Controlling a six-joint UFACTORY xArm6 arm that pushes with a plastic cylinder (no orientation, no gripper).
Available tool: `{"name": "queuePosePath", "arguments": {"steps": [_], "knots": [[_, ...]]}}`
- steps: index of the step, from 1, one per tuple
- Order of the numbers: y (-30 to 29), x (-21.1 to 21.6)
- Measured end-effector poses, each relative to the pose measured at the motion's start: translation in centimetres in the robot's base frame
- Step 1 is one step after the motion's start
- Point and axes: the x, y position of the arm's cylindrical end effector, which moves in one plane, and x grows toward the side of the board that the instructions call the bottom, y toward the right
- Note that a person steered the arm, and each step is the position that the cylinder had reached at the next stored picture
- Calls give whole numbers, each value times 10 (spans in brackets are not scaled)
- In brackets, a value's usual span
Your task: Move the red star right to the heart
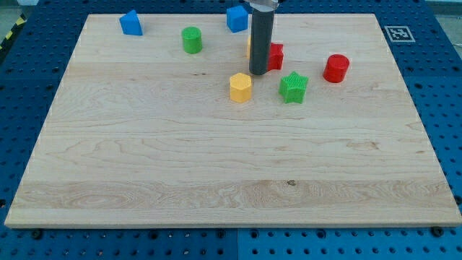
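Sitting near the top of the wooden board [216, 166], the red star [276, 56] shows only its right half, its left side hidden behind the dark rod. It looks like a small, rigid, light block that should slide readily on smooth wood, yet its points could make it spin if pressed off-centre. With no jaws to spread or pinch, the rod can only nudge; a push wants contact flat against one side, in line with the block's middle. My tip [259, 73] rests on the board at the star's left edge, touching or nearly so; which one cannot be told. A sliver of yellow or orange peeks out left of the rod, possibly the heart, its shape hidden. Below lie a yellow hexagon [240, 87] and a green star [293, 87], with a red cylinder [336, 68] to the view's right. Farther off stand a green cylinder [191, 40], a blue block [237, 18] and another blue block [131, 23].
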Motion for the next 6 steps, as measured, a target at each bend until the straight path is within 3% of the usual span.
{"name": "queuePosePath", "arguments": {"steps": [2,6], "knots": [[6,-20],[97,-34]]}}
